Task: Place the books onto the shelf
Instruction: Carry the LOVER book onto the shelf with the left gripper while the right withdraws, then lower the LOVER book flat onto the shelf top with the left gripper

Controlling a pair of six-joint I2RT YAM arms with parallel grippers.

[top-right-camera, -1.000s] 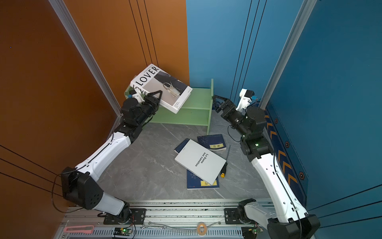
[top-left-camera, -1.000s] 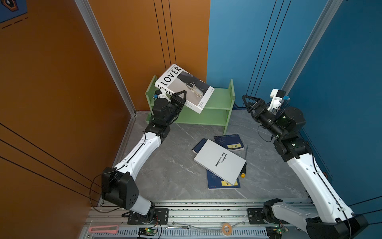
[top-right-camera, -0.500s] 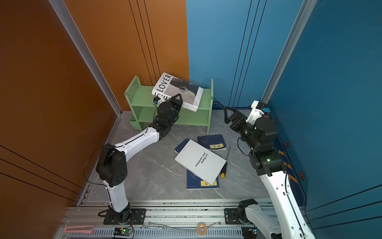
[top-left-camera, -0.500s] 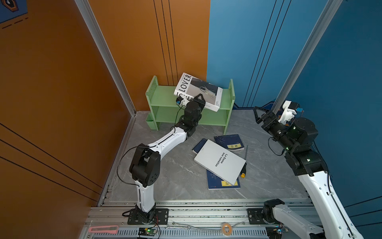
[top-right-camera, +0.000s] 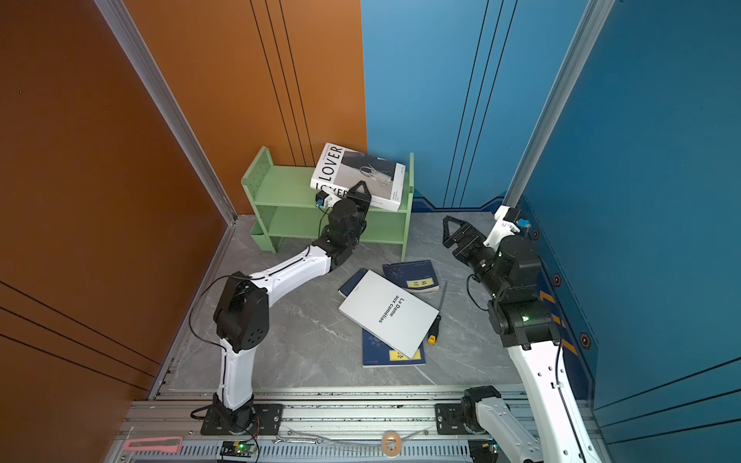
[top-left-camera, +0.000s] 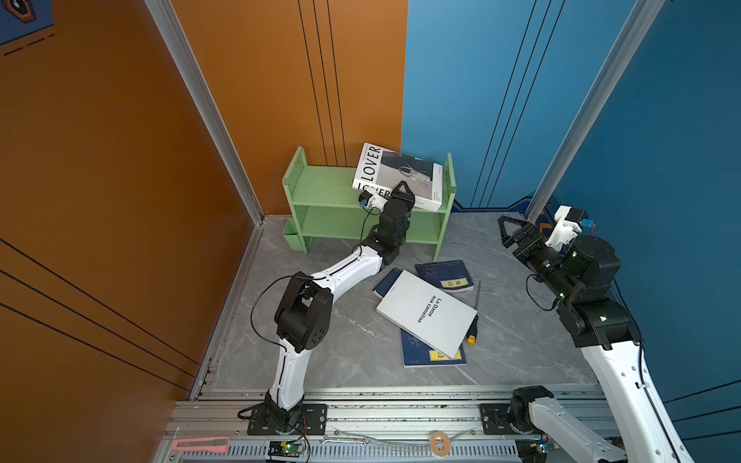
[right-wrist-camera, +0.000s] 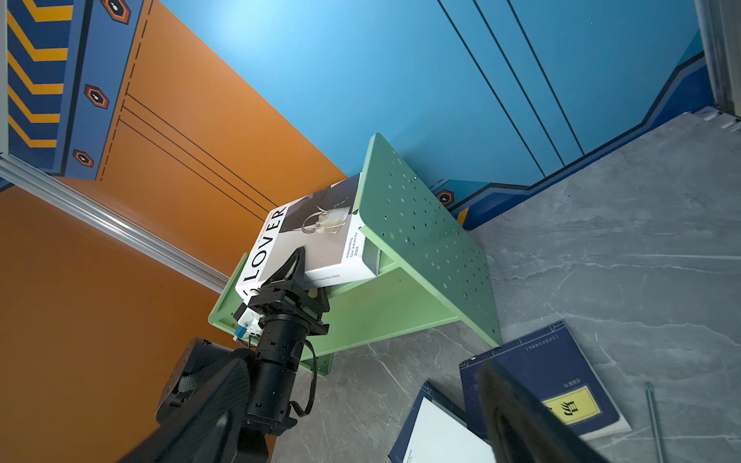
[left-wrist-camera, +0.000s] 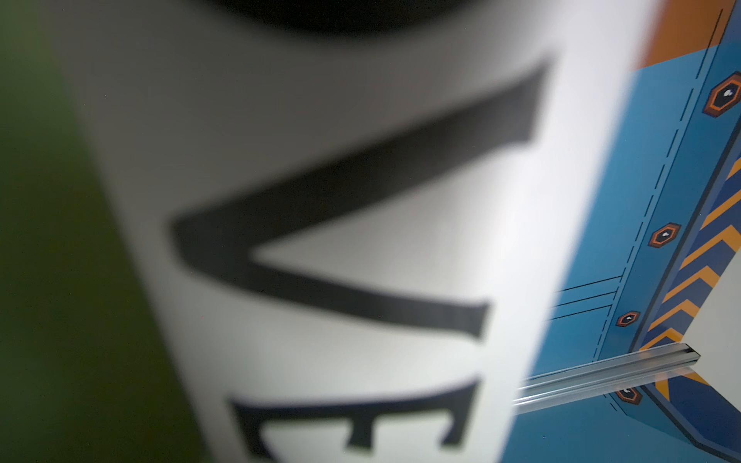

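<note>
In the left wrist view the LOVER book point(left-wrist-camera: 361, 240) fills most of the frame as a soft blur, its letter E cut off by the picture's edge. In both top views the left end effector point(top-left-camera: 402, 192) shows one finger over the book, and the other is hidden beneath it. The white book point(top-left-camera: 427, 312) covers much of the near blue book point(top-left-camera: 434, 356) and the left blue book point(top-left-camera: 385, 280). In the right wrist view a finger point(right-wrist-camera: 517, 417) of the right end effector point(top-left-camera: 506, 226) is a dark blur cut off by the edge.

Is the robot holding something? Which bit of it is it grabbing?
The left pincer grips the LOVER book by its white spine edge, the side facing the arm. The right pincer is open and holds nothing.
</note>
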